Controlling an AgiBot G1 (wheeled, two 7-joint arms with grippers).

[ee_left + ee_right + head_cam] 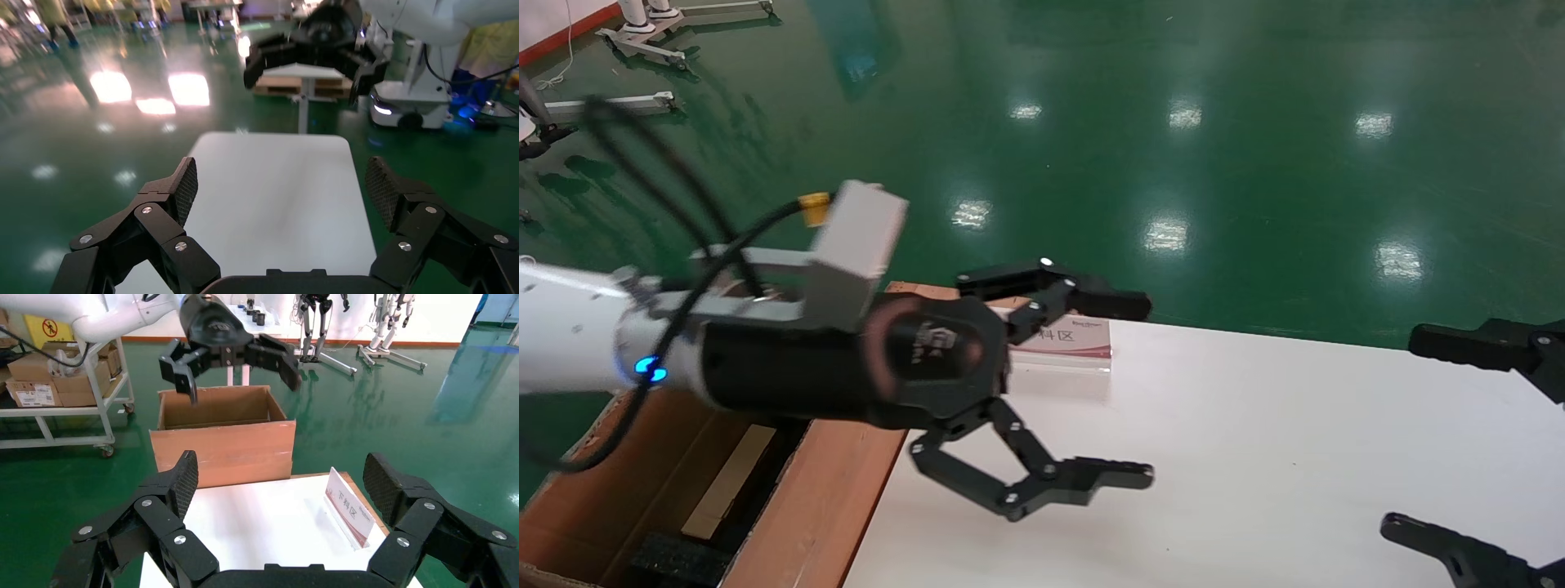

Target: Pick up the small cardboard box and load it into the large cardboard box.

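The large cardboard box (825,498) stands on the floor at the table's left end, open, with black foam (674,559) inside; it also shows in the right wrist view (223,450). Inside it lies a brown carton top with a paler tan strip, which looks like the small cardboard box (727,482). My left gripper (1148,390) is open and empty, held above the table's left part, just right of the large box; its jaws frame bare table in the left wrist view (280,184). My right gripper (1401,431) is open and empty at the table's right edge.
A white table (1254,457) fills the lower right. A small red-and-white sign (1062,336) stands at its far left corner, behind the left gripper. A green floor surrounds it, with a cart of cartons (37,386) beyond the large box.
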